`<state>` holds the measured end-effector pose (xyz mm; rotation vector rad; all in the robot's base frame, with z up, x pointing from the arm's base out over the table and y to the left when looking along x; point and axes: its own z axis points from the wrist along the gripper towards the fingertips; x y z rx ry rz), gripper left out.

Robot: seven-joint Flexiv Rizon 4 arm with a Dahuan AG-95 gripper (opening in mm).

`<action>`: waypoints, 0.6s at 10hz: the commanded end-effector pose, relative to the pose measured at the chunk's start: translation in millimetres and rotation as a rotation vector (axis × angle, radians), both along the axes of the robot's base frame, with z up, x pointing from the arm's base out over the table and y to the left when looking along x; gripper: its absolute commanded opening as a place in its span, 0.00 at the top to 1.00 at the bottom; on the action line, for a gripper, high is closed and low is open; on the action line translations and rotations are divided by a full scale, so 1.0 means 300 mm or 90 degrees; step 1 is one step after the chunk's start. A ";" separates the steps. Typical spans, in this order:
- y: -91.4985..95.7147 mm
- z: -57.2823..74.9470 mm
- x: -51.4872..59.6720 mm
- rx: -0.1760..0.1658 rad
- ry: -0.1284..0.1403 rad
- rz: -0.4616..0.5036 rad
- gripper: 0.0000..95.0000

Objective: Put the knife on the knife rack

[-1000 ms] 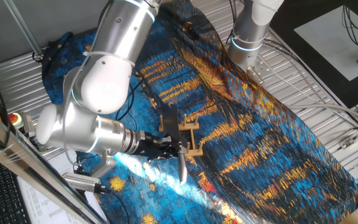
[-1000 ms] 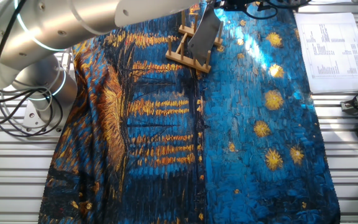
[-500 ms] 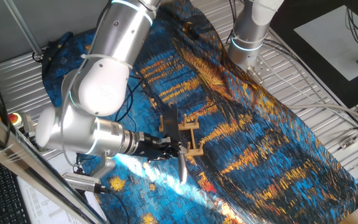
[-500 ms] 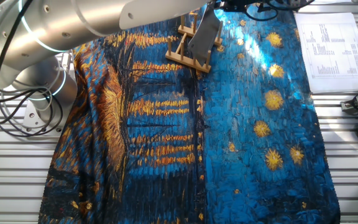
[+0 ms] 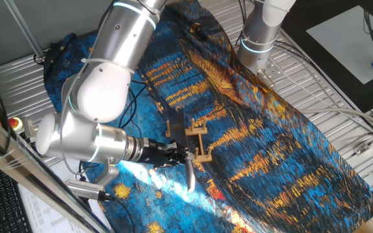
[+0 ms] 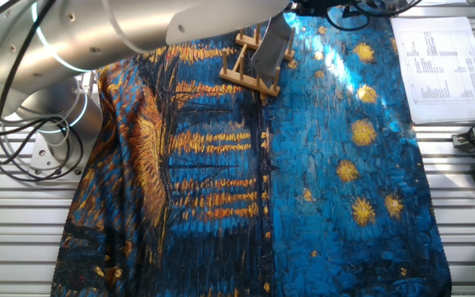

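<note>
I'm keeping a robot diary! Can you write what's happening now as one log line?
phase: placing | gripper: holding knife by handle | knife: blade edge-up at knife rack | seated: cannot tell

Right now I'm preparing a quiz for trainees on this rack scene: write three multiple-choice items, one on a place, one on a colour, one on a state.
1. Where is the knife rack in the other fixed view?
A. near the top edge of the cloth
B. at the bottom edge of the cloth
C. on the printed sheet

2. What colour is the rack?
A. black
B. light tan wood
C. red

3. How does the knife stand?
A. flat on the cloth, far from the rack
B. blade on edge at the rack, gripper at its handle end
C. lying on the printed sheet

Answers:
1 A, the rack sits high on the blue and gold cloth.
2 B, its rails and pegs are pale wood.
3 B, the grey blade rises at the rack, with the gripper beside it.
</note>
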<state>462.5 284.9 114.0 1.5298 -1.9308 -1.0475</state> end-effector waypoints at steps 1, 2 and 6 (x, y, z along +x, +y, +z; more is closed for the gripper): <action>0.000 -0.006 0.007 -0.002 0.018 0.010 1.00; 0.000 -0.010 0.007 0.003 0.021 0.013 1.00; 0.000 -0.010 0.007 0.001 0.028 0.015 1.00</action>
